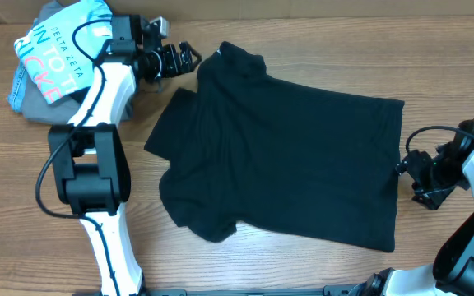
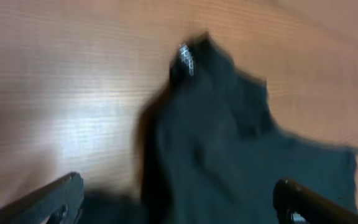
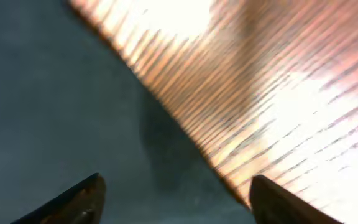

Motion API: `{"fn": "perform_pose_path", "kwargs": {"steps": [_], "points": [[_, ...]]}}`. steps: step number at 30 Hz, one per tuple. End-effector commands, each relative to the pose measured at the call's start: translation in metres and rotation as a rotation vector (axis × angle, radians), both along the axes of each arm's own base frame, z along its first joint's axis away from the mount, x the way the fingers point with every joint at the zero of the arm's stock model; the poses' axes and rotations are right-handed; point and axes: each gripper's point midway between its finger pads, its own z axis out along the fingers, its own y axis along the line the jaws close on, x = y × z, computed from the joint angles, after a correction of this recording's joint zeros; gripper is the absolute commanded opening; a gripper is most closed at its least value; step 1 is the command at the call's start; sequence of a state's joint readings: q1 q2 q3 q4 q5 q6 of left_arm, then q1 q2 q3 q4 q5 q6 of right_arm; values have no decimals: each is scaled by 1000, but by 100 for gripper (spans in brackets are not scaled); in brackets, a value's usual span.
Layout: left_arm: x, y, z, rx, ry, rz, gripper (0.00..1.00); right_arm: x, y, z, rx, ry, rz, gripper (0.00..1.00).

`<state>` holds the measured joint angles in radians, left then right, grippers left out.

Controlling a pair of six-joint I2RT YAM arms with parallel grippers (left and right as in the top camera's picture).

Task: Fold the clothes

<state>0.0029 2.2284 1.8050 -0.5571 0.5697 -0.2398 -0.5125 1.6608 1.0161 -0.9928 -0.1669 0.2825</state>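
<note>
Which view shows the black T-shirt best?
Overhead: the whole black T-shirt lies spread out, its full outline in frame. Left wrist shows only its blurred collar end with the white tag; right wrist shows only one edge, close up.

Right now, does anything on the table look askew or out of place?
The black T-shirt lies spread out but slanted against the table edge, and its near sleeve is rumpled. A light blue shirt sits heaped on a grey garment in the far left corner. Nothing looks spilled or torn.

Overhead sharp — wrist cams blurry, maybe glare.
</note>
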Motion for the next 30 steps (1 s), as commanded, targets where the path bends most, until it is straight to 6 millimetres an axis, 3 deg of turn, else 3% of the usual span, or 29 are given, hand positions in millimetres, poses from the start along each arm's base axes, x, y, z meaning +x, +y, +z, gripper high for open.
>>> {"fn": "perform_pose_path", "kwargs": {"steps": [1,5,8,11,13,16,20,24,28,29,30], "points": [[-15,5,80,72,-168,-113,100,-9,1,-12,-9,32,-39,69],[-52,22,104,211,-119,-101,100,-21,16,-29,48,45,-75,65],[-78,33,119,281,-77,-79,100,-28,26,-39,81,47,-89,51],[-107,37,124,309,-4,-84,100,-36,28,-46,79,67,-103,21],[-126,41,119,326,74,-86,100,-46,18,-49,32,118,-172,4],[-154,46,106,350,207,-95,100,-54,-4,-44,-16,150,-263,4],[-183,56,96,397,338,-98,100,-42,-18,-25,50,90,-309,4],[-202,63,91,433,423,-99,100,-35,-28,-11,51,71,-320,4],[-209,67,78,446,472,-78,100,-25,-35,-2,57,27,-337,5],[-208,67,71,446,473,-78,100,-22,-34,0,71,15,-337,14],[-207,66,64,447,473,-80,100,-21,-33,0,79,11,-337,30]]}}
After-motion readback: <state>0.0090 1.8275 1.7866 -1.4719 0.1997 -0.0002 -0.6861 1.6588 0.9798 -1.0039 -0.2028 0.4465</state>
